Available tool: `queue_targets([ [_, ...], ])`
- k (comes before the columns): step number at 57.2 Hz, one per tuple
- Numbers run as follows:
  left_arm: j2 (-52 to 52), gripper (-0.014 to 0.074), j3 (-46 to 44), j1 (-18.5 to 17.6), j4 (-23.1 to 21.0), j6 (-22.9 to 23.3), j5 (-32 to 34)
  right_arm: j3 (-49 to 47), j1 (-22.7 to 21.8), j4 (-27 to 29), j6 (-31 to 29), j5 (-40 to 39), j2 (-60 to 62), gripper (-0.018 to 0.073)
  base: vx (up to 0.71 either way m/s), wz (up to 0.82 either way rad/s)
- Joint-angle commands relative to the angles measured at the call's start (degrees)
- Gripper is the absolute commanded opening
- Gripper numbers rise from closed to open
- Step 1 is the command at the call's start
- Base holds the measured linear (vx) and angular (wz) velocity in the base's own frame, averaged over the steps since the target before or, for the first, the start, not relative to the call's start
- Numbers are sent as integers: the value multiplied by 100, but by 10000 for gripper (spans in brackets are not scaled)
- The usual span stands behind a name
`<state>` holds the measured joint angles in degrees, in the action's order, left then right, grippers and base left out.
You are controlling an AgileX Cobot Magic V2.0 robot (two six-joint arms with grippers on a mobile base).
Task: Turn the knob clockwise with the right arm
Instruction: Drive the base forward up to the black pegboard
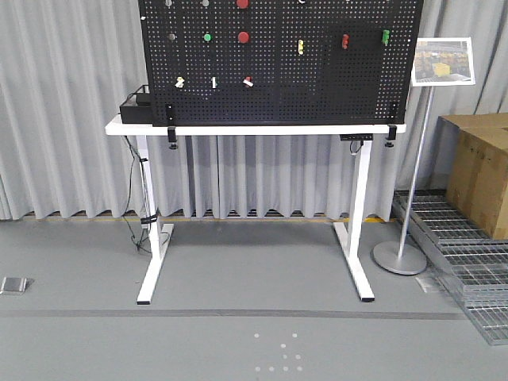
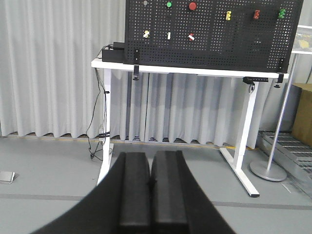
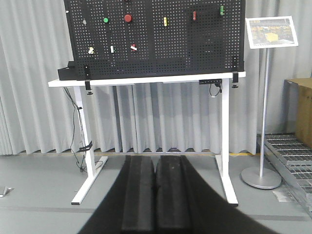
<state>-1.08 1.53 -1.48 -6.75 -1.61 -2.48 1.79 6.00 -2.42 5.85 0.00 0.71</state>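
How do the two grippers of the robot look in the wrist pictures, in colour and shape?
Both the left gripper and the right gripper are matte black. Each has two long, blocky jaws with rounded tips, on a body that widens toward the camera. No cables or markings show.

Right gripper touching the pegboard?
Apart. Right wrist view shows open floor between the right gripper and the distant pegboard.

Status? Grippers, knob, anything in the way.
Left gripper shut, empty. Right gripper shut, empty, far back from pegboard. Red knob on board untouched; which knob is the target unclear. Nothing seen between arm and table.
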Motion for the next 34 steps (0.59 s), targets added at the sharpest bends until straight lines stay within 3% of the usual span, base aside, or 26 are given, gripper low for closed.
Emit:
queue_targets([
  [1, 1, -6, 75, 11, -43, 34, 471, 31, -38, -51, -34, -455, 56, -9, 0, 0],
  [34, 1, -6, 75, 11, -43, 34, 471, 31, -38, -51, -34, -455, 56, -9, 0, 0],
])
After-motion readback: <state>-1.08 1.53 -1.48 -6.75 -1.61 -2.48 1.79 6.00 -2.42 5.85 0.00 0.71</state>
